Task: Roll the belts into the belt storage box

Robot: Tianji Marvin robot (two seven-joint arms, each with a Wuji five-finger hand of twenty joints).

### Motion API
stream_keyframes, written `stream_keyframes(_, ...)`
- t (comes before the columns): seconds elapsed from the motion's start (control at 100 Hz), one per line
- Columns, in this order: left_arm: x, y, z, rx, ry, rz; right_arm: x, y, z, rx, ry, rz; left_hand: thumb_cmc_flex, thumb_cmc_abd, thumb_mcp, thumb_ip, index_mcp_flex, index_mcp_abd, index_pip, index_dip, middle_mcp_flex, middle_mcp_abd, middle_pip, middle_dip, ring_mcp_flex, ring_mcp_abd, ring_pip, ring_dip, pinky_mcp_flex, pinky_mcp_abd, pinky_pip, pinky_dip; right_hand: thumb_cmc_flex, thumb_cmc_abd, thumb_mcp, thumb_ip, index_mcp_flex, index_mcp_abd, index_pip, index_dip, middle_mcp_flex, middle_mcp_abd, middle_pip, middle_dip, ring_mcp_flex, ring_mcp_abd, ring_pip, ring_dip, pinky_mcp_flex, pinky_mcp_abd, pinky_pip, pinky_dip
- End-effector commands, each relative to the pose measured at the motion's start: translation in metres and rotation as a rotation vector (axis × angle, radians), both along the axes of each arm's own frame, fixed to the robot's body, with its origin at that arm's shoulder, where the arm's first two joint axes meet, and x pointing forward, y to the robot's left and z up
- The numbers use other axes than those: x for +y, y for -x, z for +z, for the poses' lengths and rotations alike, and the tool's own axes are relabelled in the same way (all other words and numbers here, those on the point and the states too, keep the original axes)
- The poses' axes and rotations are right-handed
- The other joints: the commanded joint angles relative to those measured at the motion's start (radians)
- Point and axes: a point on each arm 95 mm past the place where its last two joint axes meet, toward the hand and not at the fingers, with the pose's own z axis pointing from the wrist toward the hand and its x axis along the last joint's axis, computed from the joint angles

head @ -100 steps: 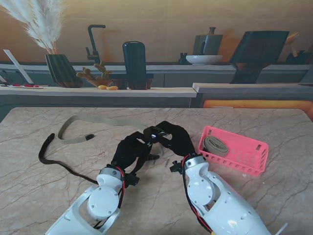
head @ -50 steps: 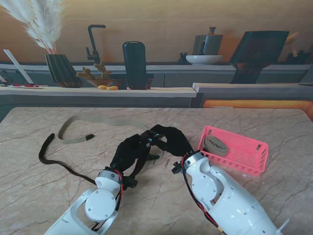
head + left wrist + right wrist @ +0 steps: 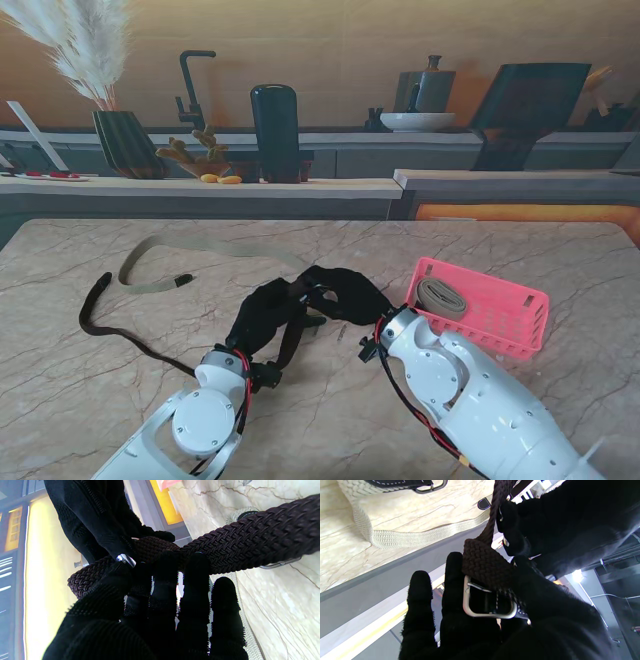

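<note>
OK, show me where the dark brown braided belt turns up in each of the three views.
Stand view: the dark brown braided belt trails across the table on the left, up to the two hands at centre.
Left wrist view: the belt crosses the picture, resting over the left hand's fingers.
Right wrist view: its end folds onto the silver buckle.
Shared landmark: the beige belt.

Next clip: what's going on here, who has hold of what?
Both gloved hands meet mid-table on the dark brown braided belt. The right hand holds its buckle end; the left hand pinches the strap, whose tail trails off left across the marble table. A beige belt lies loose farther away. The pink storage box on the right holds one rolled belt.
</note>
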Motion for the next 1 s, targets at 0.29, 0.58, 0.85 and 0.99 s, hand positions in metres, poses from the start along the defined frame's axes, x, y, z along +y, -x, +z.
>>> stream_keyframes(0.29, -0.005, 0.000, 0.009, -0.045, 0.015, -0.040, 0.012, 0.007, -0.007, 0.011, 0.040, 0.058, -0.047, 0.000, -0.039, 0.005, -0.063, -0.146, -0.071, 0.011, -0.027, -0.008, -0.015, 0.010, -0.033, 0.015, -0.019, 0.016, -0.025, -0.007, -0.005, -0.003, 0.084, 0.173, -0.200, 0.022, 0.160, -0.138, 0.043, 0.007, 0.093, -0.002, -0.036, 0.003, 0.028, -0.009, -0.026, 0.020, 0.003, 0.008, -0.044, 0.040)
stream_keyframes(0.58, 0.008, 0.000, 0.015, -0.126, -0.060, 0.002, -0.006, 0.005, 0.013, -0.121, 0.025, -0.042, -0.125, -0.085, -0.012, 0.003, -0.072, -0.124, -0.166, -0.002, -0.067, -0.003, -0.051, 0.011, -0.068, 0.027, -0.043, 0.025, -0.043, 0.007, -0.011, -0.001, 0.013, 0.243, -0.266, 0.032, 0.139, -0.185, 0.018, 0.022, 0.079, -0.024, -0.068, -0.007, -0.033, -0.014, -0.068, -0.003, -0.050, 0.014, -0.081, 0.036)
stream_keyframes(0.85, 0.024, -0.003, 0.017, -0.156, -0.272, 0.044, -0.029, 0.007, 0.036, -0.251, 0.068, -0.068, -0.217, 0.019, -0.039, 0.049, -0.211, -0.076, -0.454, -0.059, -0.478, 0.024, -0.293, -0.090, -0.496, -0.054, -0.404, -0.117, -0.234, -0.112, -0.242, -0.120, -0.006, 0.230, -0.334, 0.021, 0.102, -0.270, -0.020, -0.025, 0.009, -0.026, -0.171, -0.046, -0.134, -0.014, -0.176, -0.084, -0.101, 0.008, -0.132, 0.018)
stream_keyframes(0.99, 0.026, -0.003, 0.013, -0.055, -0.312, -0.010, -0.039, 0.011, 0.045, -0.308, 0.084, -0.075, -0.199, 0.022, -0.114, 0.049, -0.185, -0.035, -0.568, -0.138, -0.503, 0.048, -0.361, -0.143, -0.531, -0.058, -0.484, -0.196, -0.265, -0.175, -0.361, -0.187, -0.005, 0.245, -0.371, 0.021, 0.085, -0.282, -0.027, -0.043, -0.009, -0.030, -0.201, -0.059, -0.152, -0.020, -0.202, -0.110, -0.107, 0.006, -0.150, 0.010)
